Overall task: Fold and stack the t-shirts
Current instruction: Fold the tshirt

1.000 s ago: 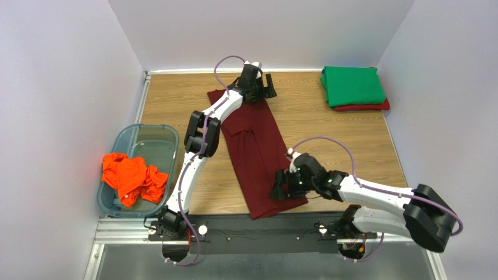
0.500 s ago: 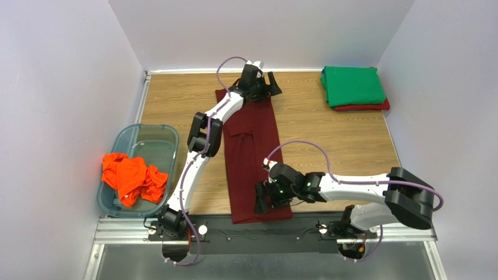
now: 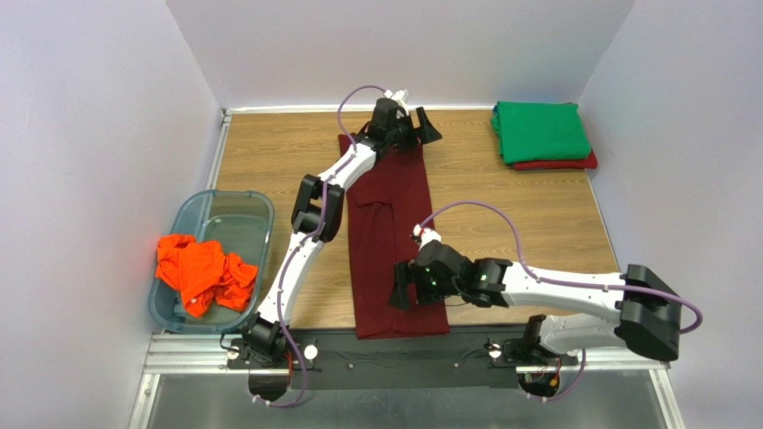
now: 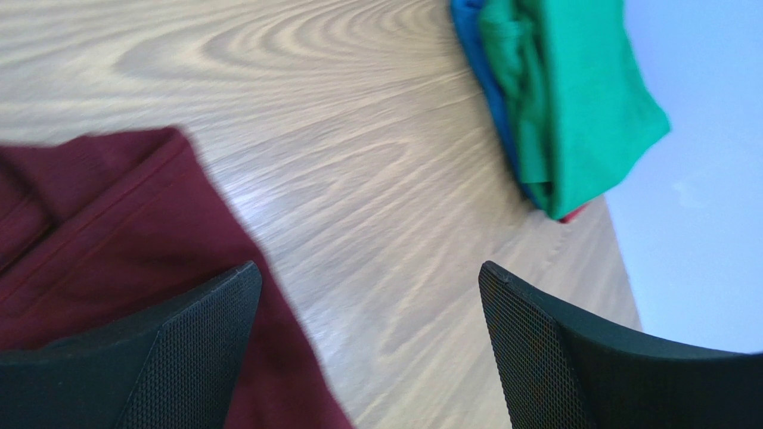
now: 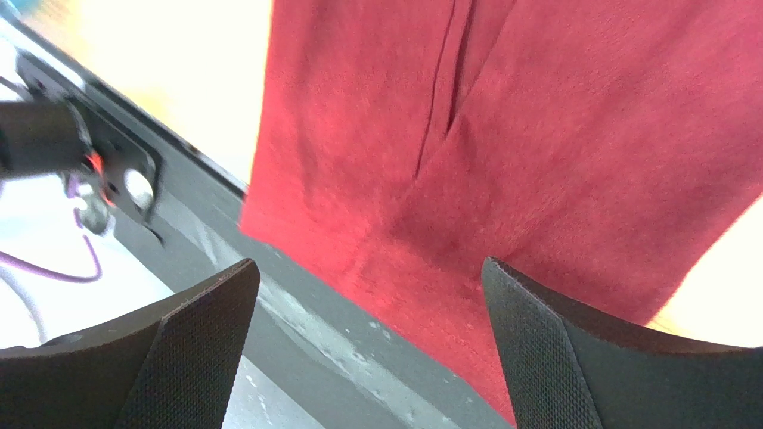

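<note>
A dark maroon t-shirt (image 3: pixel 390 237) lies on the wooden table, folded into a long strip running from far to near. At its far right corner my left gripper (image 3: pixel 423 125) stands open, with one finger over the maroon cloth (image 4: pixel 116 232) and bare wood between the jaws (image 4: pixel 369 268). Over the near hem my right gripper (image 3: pixel 399 293) is open too, and nothing is between its fingers (image 5: pixel 369 264). The maroon hem (image 5: pixel 537 134) reaches onto the black rail. A folded green t-shirt (image 3: pixel 542 131) rests on a red one (image 3: pixel 564 164) at the far right; the same green stack (image 4: pixel 573 98) shows in the left wrist view. An orange t-shirt (image 3: pixel 201 273) lies crumpled in the bin.
A clear bluish plastic bin (image 3: pixel 224 214) stands at the left edge of the table. A black mounting rail (image 3: pixel 394 357) runs along the near edge, under the shirt's hem (image 5: pixel 313 331). White walls close in the left, back and right sides.
The maroon strip went from slanted to lying straight, its near end pulled left. My right gripper swept left with it and now sits slightly farther back. My left gripper shifted right at the far end.
</note>
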{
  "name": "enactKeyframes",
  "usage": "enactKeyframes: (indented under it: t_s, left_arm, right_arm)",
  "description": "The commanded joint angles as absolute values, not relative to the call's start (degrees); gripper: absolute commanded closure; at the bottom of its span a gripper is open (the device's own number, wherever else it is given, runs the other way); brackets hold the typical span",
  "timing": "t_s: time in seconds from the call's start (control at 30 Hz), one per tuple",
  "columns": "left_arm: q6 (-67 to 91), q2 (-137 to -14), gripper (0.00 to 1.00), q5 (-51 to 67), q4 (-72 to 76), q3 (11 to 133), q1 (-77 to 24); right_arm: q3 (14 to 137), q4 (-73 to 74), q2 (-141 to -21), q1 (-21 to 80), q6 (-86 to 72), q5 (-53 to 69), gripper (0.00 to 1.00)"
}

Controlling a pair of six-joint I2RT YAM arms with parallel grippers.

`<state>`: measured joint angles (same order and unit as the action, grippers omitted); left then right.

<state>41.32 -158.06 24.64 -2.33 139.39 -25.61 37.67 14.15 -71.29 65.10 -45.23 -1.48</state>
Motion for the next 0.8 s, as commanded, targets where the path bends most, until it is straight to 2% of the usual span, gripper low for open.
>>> enactKeyframes:
  t_s: [0.0, 0.07, 0.2, 0.37, 0.47, 0.57, 0.63, 0.77]
  left_arm:
    - [42.8, -154.6, 0.01, 29.2, 1.1, 141.9, -26.4]
    - [40.3, -148.4, 0.01, 30.2, 0.7, 138.4, -27.5]
    - [33.7, -134.5, 0.01, 23.1, -2.3, 130.3, -29.7]
    - [28.3, -114.9, 0.02, 17.2, -5.7, 116.0, -31.5]
    - [29.3, -102.9, 0.02, 8.9, -7.4, 101.3, -32.6]
    - [32.0, -91.0, 0.02, 2.5, -7.2, 79.6, -33.8]
    - [36.1, -82.1, 0.02, -2.2, -7.1, 71.0, -35.0]
    - [45.1, -66.7, 0.02, -4.2, -7.4, 47.4, -37.8]
  right_arm:
    - [39.9, 17.0, -67.8, 65.3, -47.4, -9.5, 0.00]
    - [39.6, 17.3, -66.0, 65.1, -49.1, -11.5, 0.00]
    - [37.5, 17.5, -60.7, 65.0, -53.0, -18.9, 0.00]
    - [35.7, 17.8, -54.4, 64.3, -51.2, -20.4, 0.00]
    - [34.8, 19.2, -52.0, 64.2, -51.4, -21.4, 0.00]
    - [33.8, 21.0, -50.5, 63.9, -52.6, -22.0, 0.00]
    - [33.7, 22.8, -50.2, 63.7, -52.7, -22.1, 0.00]
    - [34.0, 24.5, -51.4, 63.4, -51.1, -20.7, 0.00]
